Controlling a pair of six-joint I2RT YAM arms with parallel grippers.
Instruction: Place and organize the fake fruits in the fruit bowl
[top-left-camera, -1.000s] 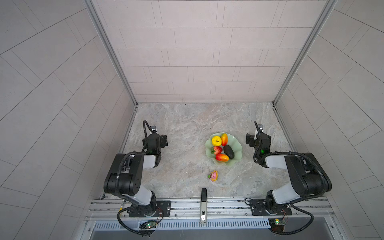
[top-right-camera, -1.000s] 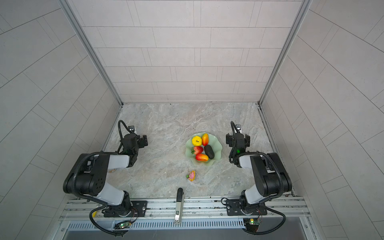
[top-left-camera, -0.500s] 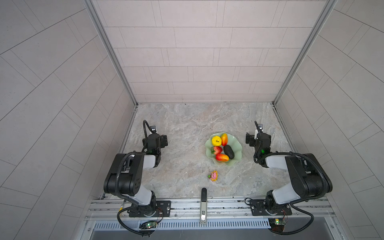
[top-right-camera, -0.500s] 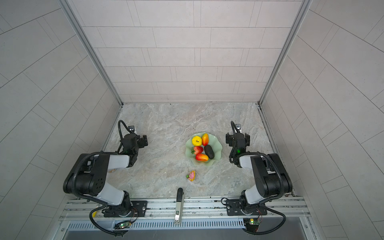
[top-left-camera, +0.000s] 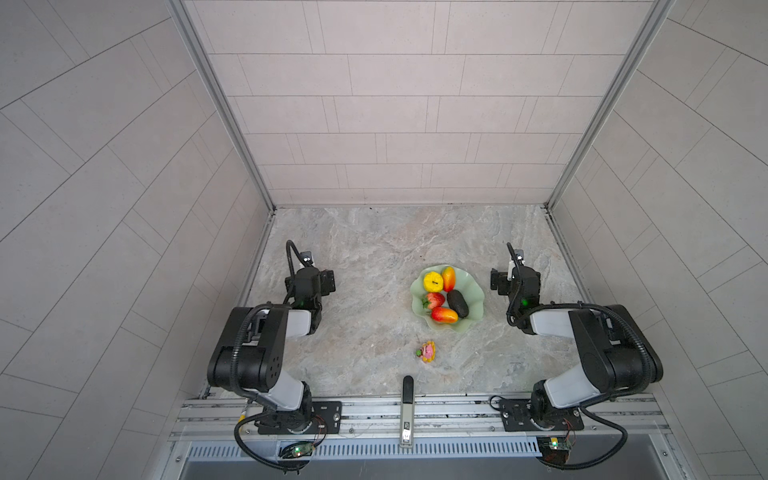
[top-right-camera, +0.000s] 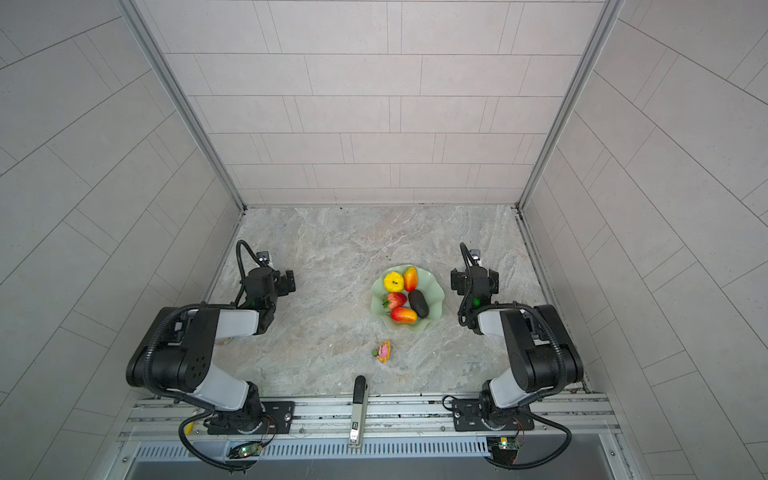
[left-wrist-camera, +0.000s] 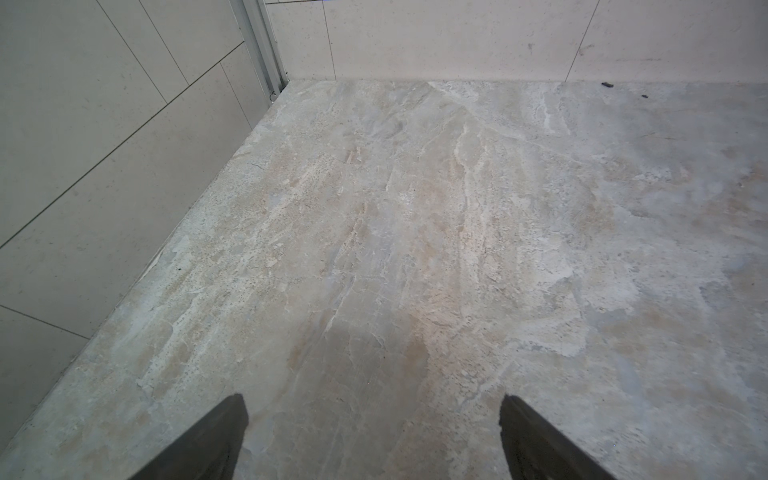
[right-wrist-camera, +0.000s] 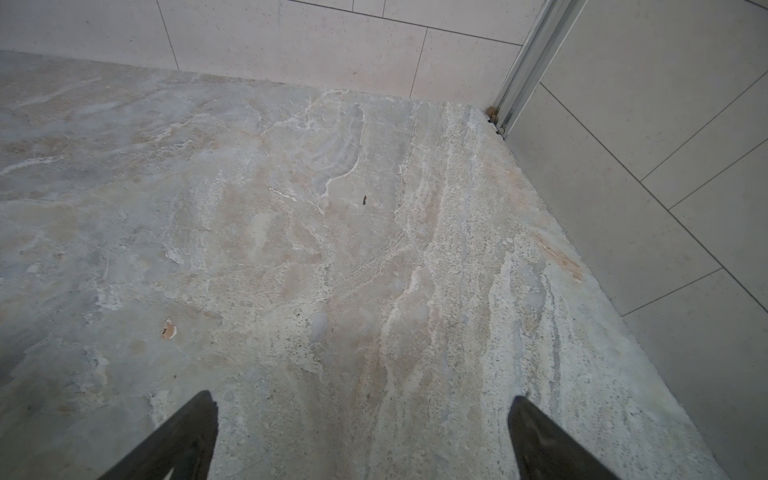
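With my left gripper (left-wrist-camera: 374, 411) and right gripper (right-wrist-camera: 365, 401) both wide open and empty over the table (left-wrist-camera: 415, 208), all five fake fruits (top-left-camera: 444, 314) sit in the fruit bowl (top-left-camera: 478, 293), so I judge nudging nothing the best finish.

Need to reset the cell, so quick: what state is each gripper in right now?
Left gripper: open, holding nothing.
Right gripper: open, holding nothing.

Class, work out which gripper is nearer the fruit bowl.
Right. The right gripper sits close beside the right rim of the fruit bowl, not touching it. The left gripper sits far off to the bowl's left.
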